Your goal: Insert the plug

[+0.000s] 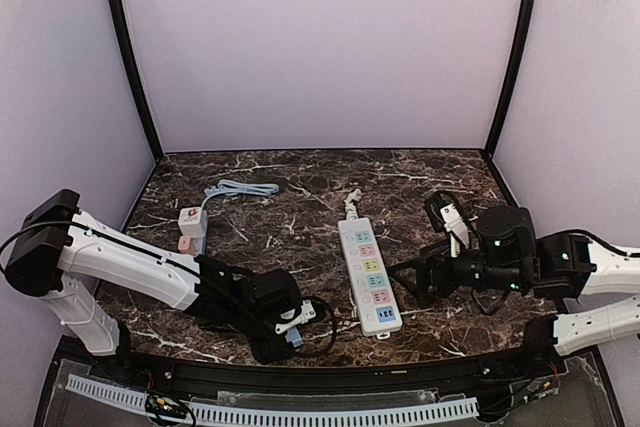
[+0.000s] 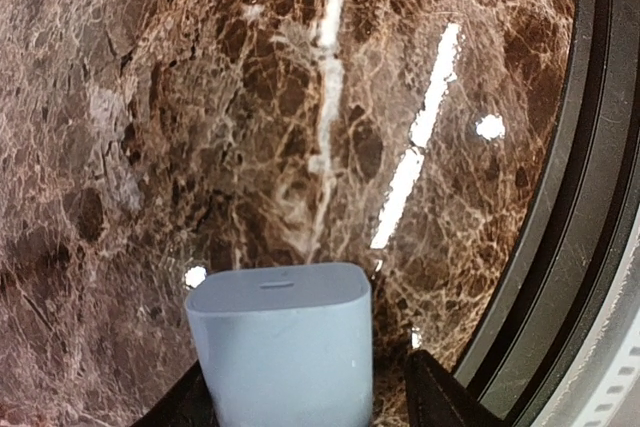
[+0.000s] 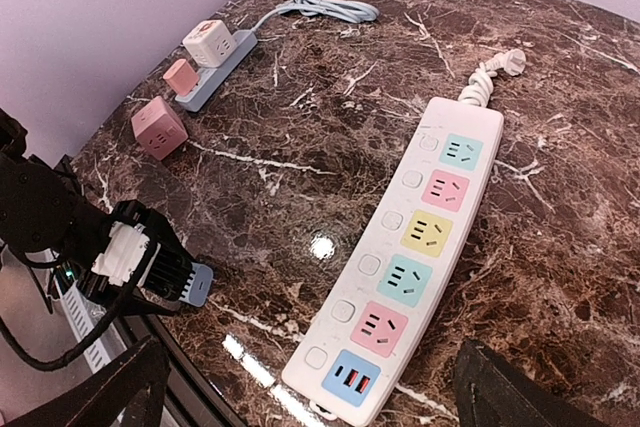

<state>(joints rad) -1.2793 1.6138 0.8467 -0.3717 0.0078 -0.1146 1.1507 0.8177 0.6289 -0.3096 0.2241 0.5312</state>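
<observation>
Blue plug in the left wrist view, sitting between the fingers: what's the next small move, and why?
Probably close the left gripper fully on the blue plug before lifting. The plug sits between the fingers near the table's front edge, but a gap shows beside one finger, so it does not look clamped. The power strip lies off to the right.

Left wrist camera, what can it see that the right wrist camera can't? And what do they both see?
Only the left wrist camera shows the blue plug up close, with the little slot on its top, sitting between the left gripper's fingers. Only the right wrist camera shows the white power strip with its coloured sockets, the pink cube, the small blue strip with its cable, and the left arm. Both show the blue plug and the brown marble table.
</observation>
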